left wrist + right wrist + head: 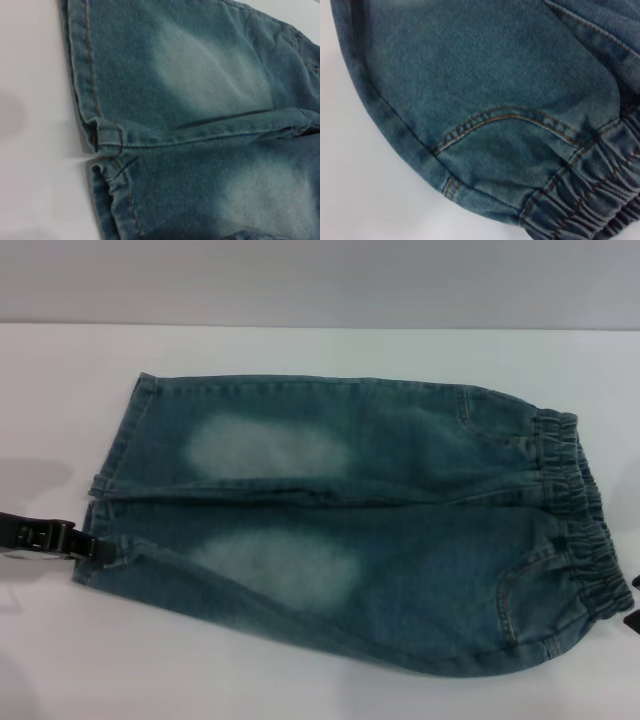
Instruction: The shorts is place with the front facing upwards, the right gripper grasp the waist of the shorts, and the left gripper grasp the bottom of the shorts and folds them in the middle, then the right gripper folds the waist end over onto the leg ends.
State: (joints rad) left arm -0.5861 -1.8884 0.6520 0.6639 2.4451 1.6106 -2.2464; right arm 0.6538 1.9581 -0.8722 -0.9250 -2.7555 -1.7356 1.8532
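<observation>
**Both grippers at the ends of the flat denim shorts**

The left gripper (95, 546) reaches in from the left edge of the head view, its black prongs lying low at the near leg's hem. The tips meet the denim at the corner of that hem, where the cloth is a little rumpled; the jaws have closed on the fabric. The right gripper (632, 612) shows only as a small black sliver at the right edge of the head view, just beside the near end of the waist; how its jaws stand cannot be told.

The shorts (350, 520) lie spread flat on the white worktop (300, 690), front side up, running across the robot's view. The leg ends (120, 455) point to the robot's left, the far leg's hem lying straight and flat. The left wrist view looks down on both stitched hems (82, 75) and the gap where the two legs meet. The gathered elastic waist (575, 510) lies to the robot's right. The right wrist view shows the crinkled band (590, 200) and a curved pocket seam (510, 117) with orange stitching just beside it. Each leg carries a pale faded patch (265, 450) on its front.
</observation>
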